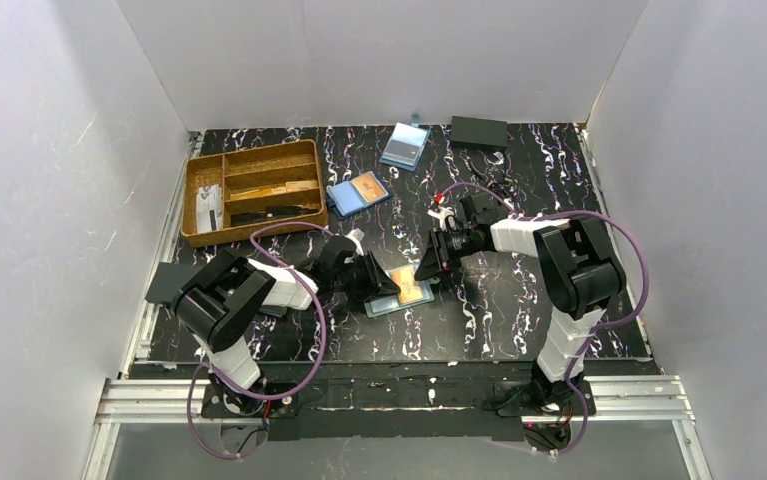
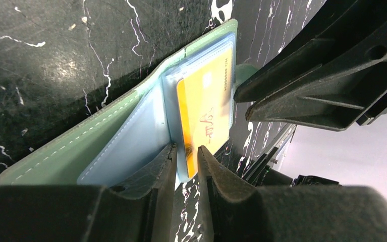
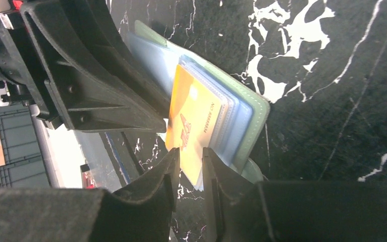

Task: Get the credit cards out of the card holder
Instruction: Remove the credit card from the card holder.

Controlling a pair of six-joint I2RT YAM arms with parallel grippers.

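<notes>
The card holder (image 1: 387, 305) lies open on the black marbled table between my two arms, its green cover (image 2: 80, 146) flat and its pale blue plastic sleeves (image 3: 239, 113) fanned up. An orange credit card (image 2: 206, 111) sits in one sleeve. My left gripper (image 2: 186, 148) has its jaws nearly together on the near edge of that sleeve leaf. From the opposite side, my right gripper (image 3: 191, 151) pinches the far end of the orange card (image 3: 191, 116) and its sleeve. In the top view the left gripper (image 1: 381, 283) and right gripper (image 1: 427, 268) flank the holder.
A wooden divided tray (image 1: 199, 200) stands at the back left. A bright blue holder with an orange card (image 1: 359, 192), a pale-blue holder (image 1: 405, 146) and a dark box (image 1: 479, 132) lie along the back. White walls enclose the table.
</notes>
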